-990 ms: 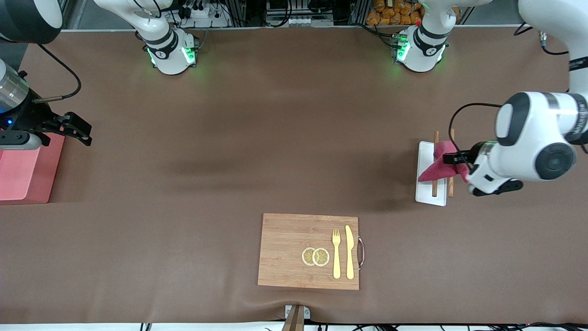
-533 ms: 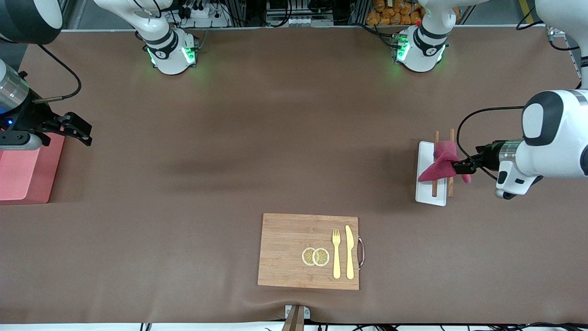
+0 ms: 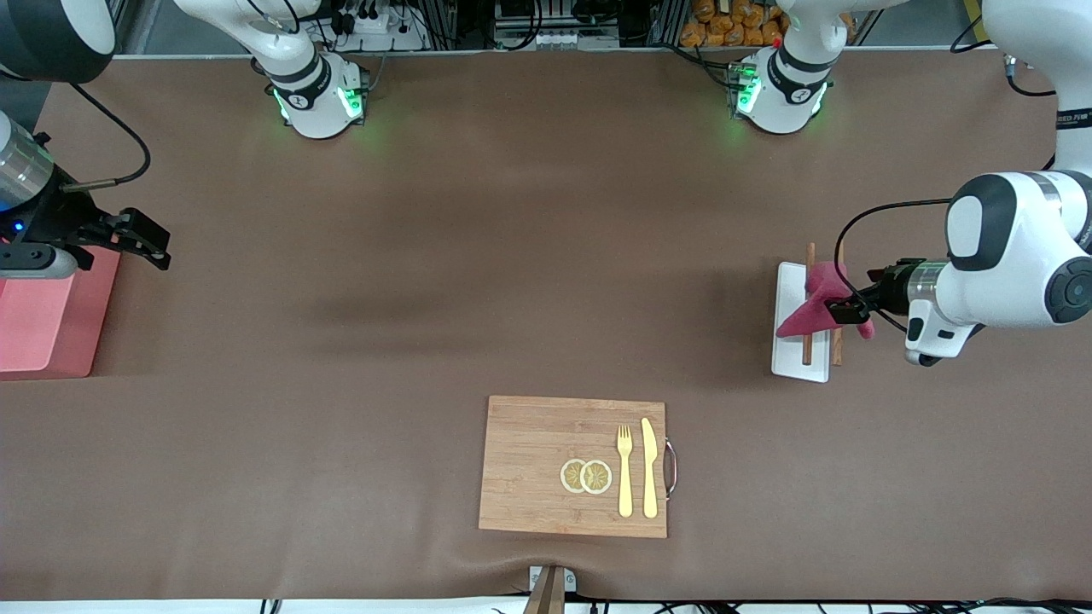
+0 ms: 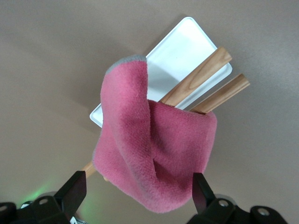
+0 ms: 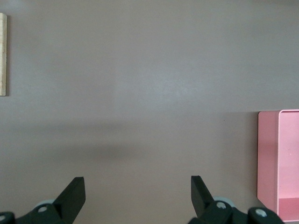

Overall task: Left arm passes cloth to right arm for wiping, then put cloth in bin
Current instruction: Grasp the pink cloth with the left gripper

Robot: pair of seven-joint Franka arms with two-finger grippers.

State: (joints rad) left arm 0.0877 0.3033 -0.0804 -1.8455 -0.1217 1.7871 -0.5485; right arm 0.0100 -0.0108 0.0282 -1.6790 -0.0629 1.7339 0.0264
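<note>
The raspberry-red cloth [image 3: 815, 305] lies draped over the brown chopsticks [image 3: 807, 345] on the white tray [image 3: 789, 358], toward the left arm's end of the table. My left gripper [image 3: 845, 309] is at the cloth's edge. In the left wrist view the cloth [image 4: 149, 154] sits between the wide-open fingers of the left gripper [image 4: 138, 183], over the tray [image 4: 182, 51]. The salmon-pink bin [image 3: 43, 328] stands at the right arm's end. My right gripper [image 3: 149, 240] waits open and empty over the table beside the bin [image 5: 280, 158].
A wooden cutting board [image 3: 546, 443] lies near the front camera at mid-table, with two lemon slices [image 3: 586, 476], a yellow fork [image 3: 624, 469] and a yellow knife [image 3: 649, 467] on it. Its edge shows in the right wrist view [image 5: 2, 53].
The left arm's wrist swung out toward the table end and came slightly back, the gripper staying at the cloth. The cloth lies as before. The right arm has not moved.
</note>
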